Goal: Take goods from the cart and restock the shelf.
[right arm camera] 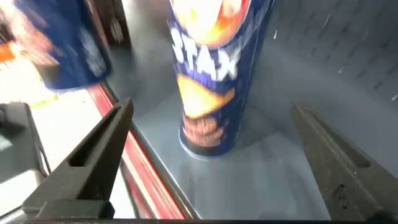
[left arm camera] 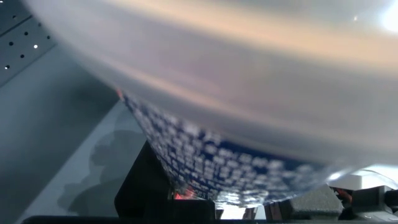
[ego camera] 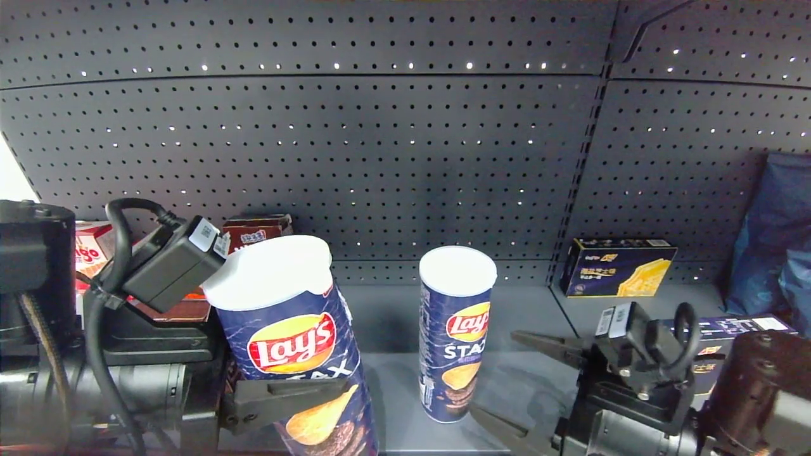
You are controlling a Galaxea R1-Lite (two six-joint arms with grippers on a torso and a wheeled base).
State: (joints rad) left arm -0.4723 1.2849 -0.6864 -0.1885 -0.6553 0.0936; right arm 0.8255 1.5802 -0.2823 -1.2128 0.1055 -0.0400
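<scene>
**L claw holds chips can; R claw released by 2nd can**

L claw [ego camera: 298, 396], lower left of head view, is clenched on a blue chips can [ego camera: 285, 316]. The can is tilted, white lid leaning toward frame left. Can't tell if its base touches the shelf [ego camera: 393, 329]. A 2nd can [ego camera: 456, 329] stands upright at frame centre on the shelf. R claw [ego camera: 493, 373], lower right, is spread wide just beside it, not touching. Yellow-print box [ego camera: 618, 266] sits at back right, red boxes [ego camera: 256, 229] at back left.
</scene>
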